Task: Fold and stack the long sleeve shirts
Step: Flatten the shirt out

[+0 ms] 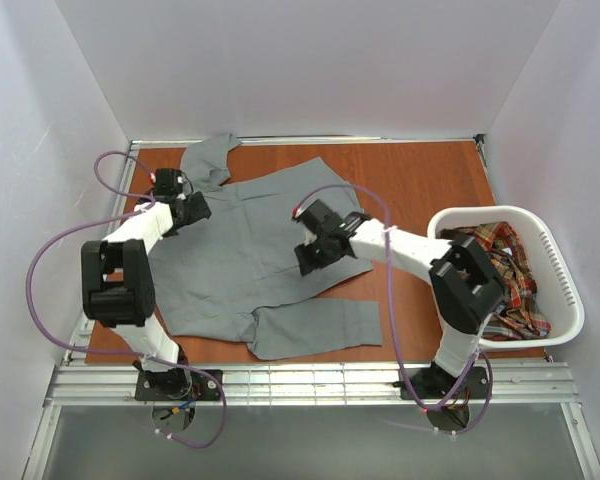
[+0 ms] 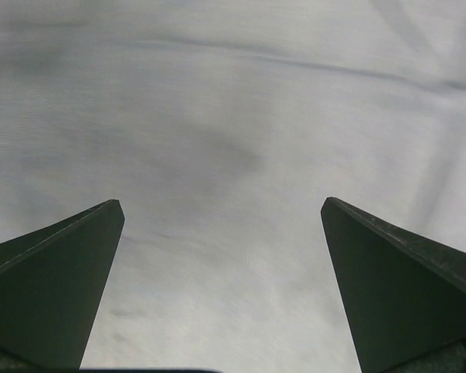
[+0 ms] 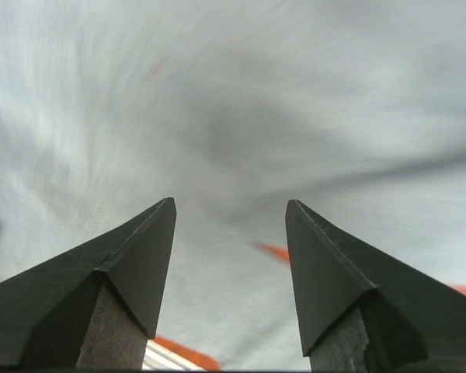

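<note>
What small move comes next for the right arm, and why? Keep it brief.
Probably lower the right tool onto the grey shirt and pinch its right edge. The tool is open, nothing between its fingers, over flat cloth near where the orange table shows; the shirt lies unfolded.

Bright, even, diffuse light fills the overhead view — the white walls (image 1: 310,60) glow and shadows on the surface (image 1: 420,180) are faint. The left wrist view is fairly sharp, the grey shirt (image 2: 233,116) dimmer toward 10 o'clock. Radial motion blur smears the right wrist view — only the right tool (image 3: 230,206) looks crisp.
</note>
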`<state>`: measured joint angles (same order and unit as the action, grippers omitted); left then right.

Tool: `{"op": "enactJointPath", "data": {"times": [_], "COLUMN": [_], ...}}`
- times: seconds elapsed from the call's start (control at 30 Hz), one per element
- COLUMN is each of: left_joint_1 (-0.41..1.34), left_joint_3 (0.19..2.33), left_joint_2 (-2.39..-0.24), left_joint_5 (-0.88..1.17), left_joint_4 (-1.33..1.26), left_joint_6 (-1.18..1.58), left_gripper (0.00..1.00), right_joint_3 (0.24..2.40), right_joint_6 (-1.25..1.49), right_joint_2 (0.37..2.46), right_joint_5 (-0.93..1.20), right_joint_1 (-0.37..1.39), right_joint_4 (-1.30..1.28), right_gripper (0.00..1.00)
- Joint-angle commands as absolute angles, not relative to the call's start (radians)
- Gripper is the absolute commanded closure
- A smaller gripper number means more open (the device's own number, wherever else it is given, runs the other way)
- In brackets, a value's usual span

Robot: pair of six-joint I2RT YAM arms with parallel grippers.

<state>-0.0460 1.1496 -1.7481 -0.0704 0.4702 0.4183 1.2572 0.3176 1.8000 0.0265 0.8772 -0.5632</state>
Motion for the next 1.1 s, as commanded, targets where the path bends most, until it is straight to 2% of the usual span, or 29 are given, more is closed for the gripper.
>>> {"op": "enactJointPath", "data": {"times": [0.0, 0.1, 0.13, 0.23, 0.43, 0.63, 0.93, 1.07], "left_joint_1": [0.055, 0.176, 0.217, 0.259, 0.267, 0.267, 0.267, 0.267], "left_joint_3": [1.129, 1.092, 1.089, 1.091, 1.17, 1.192, 1.115, 1.094], "left_joint_2": [-1.538, -1.49, -1.491, -1.554, -1.722, -1.825, -1.836, -1.871], "left_joint_5": [-0.029, -0.025, -0.002, 0.037, 0.012, -0.054, -0.09, -0.098], "left_joint_4": [0.436, 0.374, 0.362, 0.318, 0.313, 0.313, 0.273, 0.27], "left_joint_6": [0.379, 0.347, 0.342, 0.336, 0.313, 0.29, 0.293, 0.296], "left_gripper": [0.02, 0.02, 0.02, 0.02, 0.02, 0.02, 0.02, 0.02], "right_joint_3": [1.31, 1.206, 1.14, 1.072, 1.04, 1.031, 1.084, 1.109], "right_joint_6": [0.319, 0.356, 0.363, 0.38, 0.37, 0.315, 0.258, 0.268], "right_joint_2": [1.689, 1.626, 1.611, 1.58, 1.637, 1.681, 1.752, 1.802], "right_joint_5": [-0.074, -0.066, -0.049, -0.008, -0.012, -0.142, -0.219, -0.259], "right_joint_1": [0.737, 0.606, 0.536, 0.45, 0.443, 0.472, 0.555, 0.566], "right_joint_4": [-0.583, -0.529, -0.509, -0.434, -0.38, -0.377, -0.379, -0.474], "right_gripper": [0.47, 0.56, 0.62, 0.71, 0.72, 0.88, 0.88, 0.9]}}
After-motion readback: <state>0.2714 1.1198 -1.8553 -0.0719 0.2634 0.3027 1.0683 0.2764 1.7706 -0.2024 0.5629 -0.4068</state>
